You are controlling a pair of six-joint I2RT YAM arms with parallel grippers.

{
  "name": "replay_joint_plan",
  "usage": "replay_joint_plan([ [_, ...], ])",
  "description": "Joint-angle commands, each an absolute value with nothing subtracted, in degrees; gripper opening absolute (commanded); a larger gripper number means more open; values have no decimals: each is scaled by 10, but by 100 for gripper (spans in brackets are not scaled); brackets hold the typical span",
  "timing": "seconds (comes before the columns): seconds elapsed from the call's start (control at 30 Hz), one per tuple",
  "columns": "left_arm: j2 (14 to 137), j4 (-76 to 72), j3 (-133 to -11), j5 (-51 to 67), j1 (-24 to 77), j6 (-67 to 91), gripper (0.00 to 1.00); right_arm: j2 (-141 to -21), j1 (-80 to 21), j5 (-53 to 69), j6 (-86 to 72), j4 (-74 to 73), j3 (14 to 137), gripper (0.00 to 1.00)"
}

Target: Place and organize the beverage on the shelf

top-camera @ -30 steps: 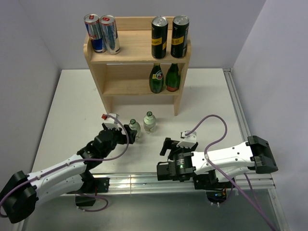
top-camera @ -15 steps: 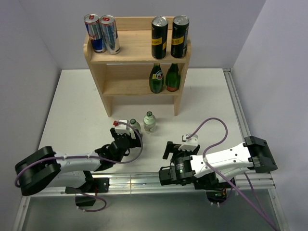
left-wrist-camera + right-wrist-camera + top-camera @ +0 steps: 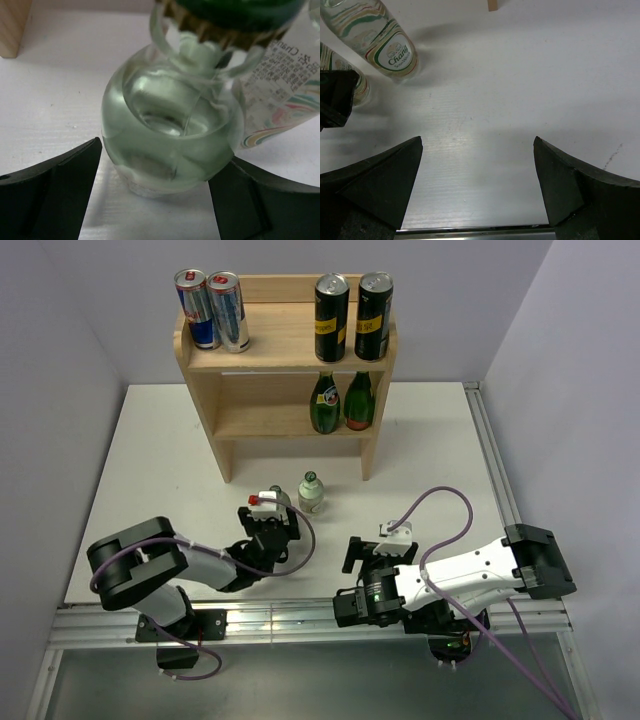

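The left gripper point(image 3: 157, 160) stands open astride a clear glass bottle point(image 3: 170, 135), while the right gripper point(image 3: 477, 142) gapes wide, a Chang bottle point(image 3: 390, 50) ahead to its left.

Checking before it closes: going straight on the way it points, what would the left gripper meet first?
The left gripper would first meet the clear green-capped bottle, which sits between its open fingers. The labelled Chang bottle stands behind it to the right; the gap between them is unclear.
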State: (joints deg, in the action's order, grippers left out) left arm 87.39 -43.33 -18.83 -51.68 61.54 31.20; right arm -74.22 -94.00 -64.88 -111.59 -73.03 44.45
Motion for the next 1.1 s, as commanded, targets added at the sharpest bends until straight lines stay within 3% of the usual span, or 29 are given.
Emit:
replay_joint_plan([
  [0.0, 897, -515, -210, -555, 617, 277, 89, -745, -945, -666, -1207, -728, 436, 99],
  [0.27, 948, -574, -221, -561, 610, 247, 86, -757, -945, -671, -1207, -725, 437, 100],
  [0.43, 972, -588, -227, -548, 589, 236, 71, -751, -945, -667, -1209, -729, 431, 100],
  [0.63, 989, -595, -232, -546, 572, 227, 25, -744, -945, -661, -1209, -729, 422, 100],
  [0.67, 985, -585, -236, -550, 573, 226, 10, -744, -945, -660, -1208, -730, 423, 100],
  [0.7, 970, -550, -245, -552, 573, 229, 3, -744, -945, -661, -1208, -730, 423, 100],
  [1.07, 756, -228, -354, -540, 570, 214, 0, -744, -950, -664, -1216, -727, 424, 100],
])
